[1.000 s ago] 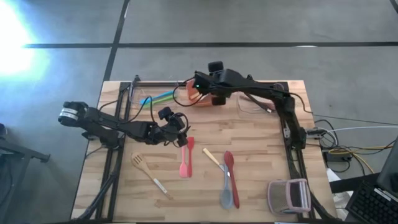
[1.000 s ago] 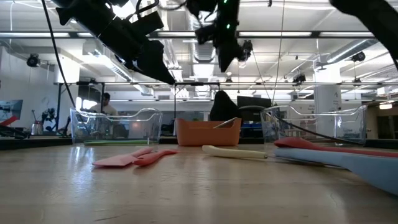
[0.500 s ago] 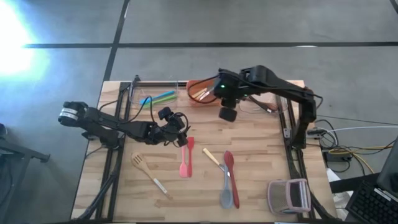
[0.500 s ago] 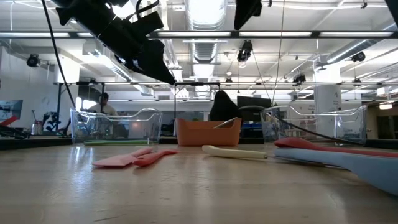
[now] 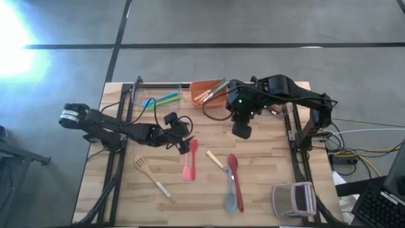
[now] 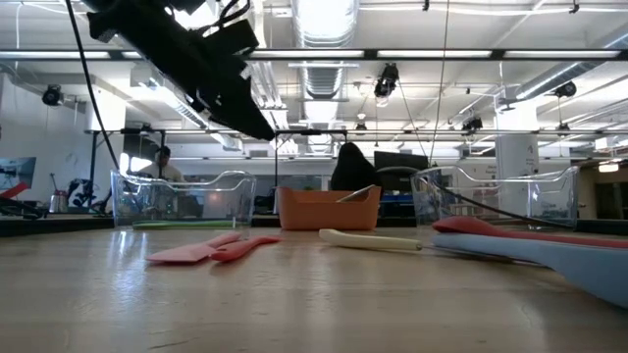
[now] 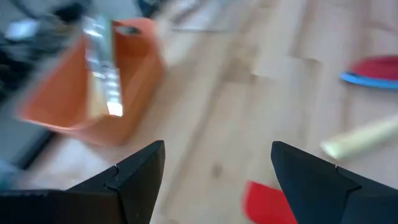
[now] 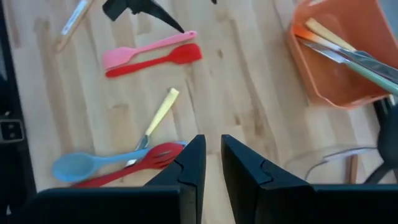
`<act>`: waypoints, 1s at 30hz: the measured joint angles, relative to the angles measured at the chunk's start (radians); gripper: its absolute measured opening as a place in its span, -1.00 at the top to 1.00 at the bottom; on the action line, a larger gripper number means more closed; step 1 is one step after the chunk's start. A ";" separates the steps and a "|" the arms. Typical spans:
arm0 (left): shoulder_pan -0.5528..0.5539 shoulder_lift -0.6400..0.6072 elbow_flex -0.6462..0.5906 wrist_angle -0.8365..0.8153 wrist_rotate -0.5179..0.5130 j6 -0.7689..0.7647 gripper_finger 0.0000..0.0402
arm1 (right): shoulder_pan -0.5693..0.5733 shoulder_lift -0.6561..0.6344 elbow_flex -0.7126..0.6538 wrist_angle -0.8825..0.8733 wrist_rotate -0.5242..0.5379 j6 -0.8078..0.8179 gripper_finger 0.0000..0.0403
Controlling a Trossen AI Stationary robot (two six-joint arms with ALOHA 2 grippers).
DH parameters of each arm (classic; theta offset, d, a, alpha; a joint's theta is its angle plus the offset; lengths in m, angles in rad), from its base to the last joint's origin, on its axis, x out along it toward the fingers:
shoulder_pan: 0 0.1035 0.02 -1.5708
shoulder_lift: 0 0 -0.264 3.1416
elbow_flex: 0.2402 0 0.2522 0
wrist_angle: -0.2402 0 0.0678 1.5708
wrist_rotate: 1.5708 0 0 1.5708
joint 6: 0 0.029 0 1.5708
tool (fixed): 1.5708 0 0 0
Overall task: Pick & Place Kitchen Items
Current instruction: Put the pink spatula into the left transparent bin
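A pink spatula (image 8: 149, 48) and a red spatula (image 8: 155, 61) lie side by side on the wooden table (image 5: 266, 164); they also show in the high view (image 5: 190, 161). My left gripper (image 5: 185, 147) hovers open just beside their far ends, holding nothing; its fingers stand wide apart in the left wrist view (image 7: 217, 155). My right gripper (image 5: 242, 132) hangs shut and empty over the table's middle, near the orange bin (image 5: 204, 94). A red spoon (image 5: 232, 166), a blue spoon (image 5: 231, 197), a pale-handled utensil (image 5: 217, 160) and a wooden fork (image 5: 152, 177) lie flat nearer the front.
The orange bin holds several utensils that stick out over its rim. A clear bin (image 5: 155, 101) at the far left holds green and blue utensils. Another clear bin (image 5: 259, 107) stands at the far right. A grey object (image 5: 294, 199) sits at the near right corner.
My right gripper has swung from over the orange bin toward the table's near edge and a little to the right, to the table's middle. My left gripper has shifted slightly toward the pink and red spatulas. The utensils on the table have stayed where they were.
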 joint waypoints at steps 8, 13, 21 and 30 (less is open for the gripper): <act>0.000 -0.027 0.000 -0.096 0.287 -0.135 -0.47 | 0.072 -0.003 -0.004 0.000 0.004 -0.009 0.78; -0.001 -0.034 0.000 -0.180 0.354 -0.394 -0.47 | 0.072 -0.006 -0.029 0.000 0.033 -0.008 0.79; 0.000 -0.034 0.000 -0.288 0.404 -0.677 -0.47 | 0.075 -0.089 -0.219 0.001 0.084 0.021 0.79; -0.001 -0.034 0.000 -0.303 0.426 -0.765 -0.47 | 0.079 -0.326 -0.600 0.146 0.087 0.128 0.82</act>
